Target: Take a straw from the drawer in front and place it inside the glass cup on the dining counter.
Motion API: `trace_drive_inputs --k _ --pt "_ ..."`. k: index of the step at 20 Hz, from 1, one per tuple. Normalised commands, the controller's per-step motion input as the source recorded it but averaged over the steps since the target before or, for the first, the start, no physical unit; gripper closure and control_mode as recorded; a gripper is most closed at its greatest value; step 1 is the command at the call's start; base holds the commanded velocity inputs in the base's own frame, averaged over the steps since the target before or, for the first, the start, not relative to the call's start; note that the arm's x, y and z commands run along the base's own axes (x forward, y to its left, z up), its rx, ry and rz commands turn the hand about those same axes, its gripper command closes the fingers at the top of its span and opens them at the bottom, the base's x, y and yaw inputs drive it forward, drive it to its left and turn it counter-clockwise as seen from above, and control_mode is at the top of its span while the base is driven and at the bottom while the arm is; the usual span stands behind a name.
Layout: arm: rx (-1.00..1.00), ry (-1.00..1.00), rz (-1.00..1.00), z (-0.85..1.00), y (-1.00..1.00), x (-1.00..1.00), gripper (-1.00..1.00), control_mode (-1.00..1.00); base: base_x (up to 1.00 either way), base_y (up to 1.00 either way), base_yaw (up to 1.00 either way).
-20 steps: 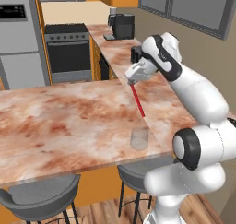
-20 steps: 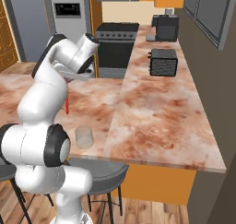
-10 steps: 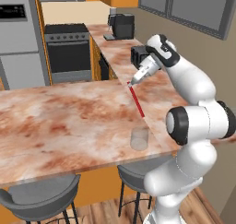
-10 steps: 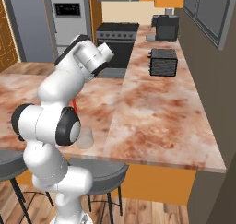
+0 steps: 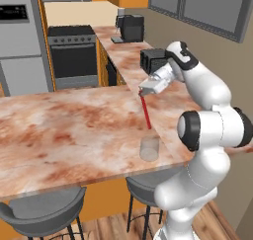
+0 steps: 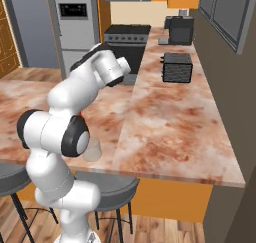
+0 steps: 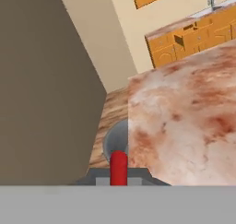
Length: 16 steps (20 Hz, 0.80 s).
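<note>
Near the dining counter point(image 5: 59, 130) edge, gripper point(image 5: 145, 90) holds straw point(image 5: 146, 113) above glass cup point(image 5: 149, 148).

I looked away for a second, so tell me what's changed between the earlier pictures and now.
The gripper, shut on the straw, has swung from the left toward the counter's near edge, carrying the straw closer to the glass cup. The straw's lower end now hangs just above the cup, not yet inside. The arm's elbow has risen higher above its base. The cup, the dining counter and the toaster stayed put.

One straw point(image 5: 146, 112); one glass cup point(image 5: 149, 148); two stools point(image 5: 42, 217); one toaster point(image 6: 177, 67).
</note>
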Motion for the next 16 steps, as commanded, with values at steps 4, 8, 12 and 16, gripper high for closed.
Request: trace_drive_inputs --k 4,8,12,16 --pt "0.20 -0.17 0.13 -0.09 -0.04 -0.27 1.00 -1.00 0.00 0.00 0.00" --pt "0.02 -0.10 0.05 -0.03 -0.22 0.00 1.00 -1.00 0.00 0.00 0.00" --pt "0.00 0.00 0.02 -0.08 -0.32 0.00 1.00 -1.00 0.00 0.00 0.00" --pt "0.00 0.00 0.04 -0.17 -0.27 -0.02 1.00 -1.00 0.00 0.00 0.00"
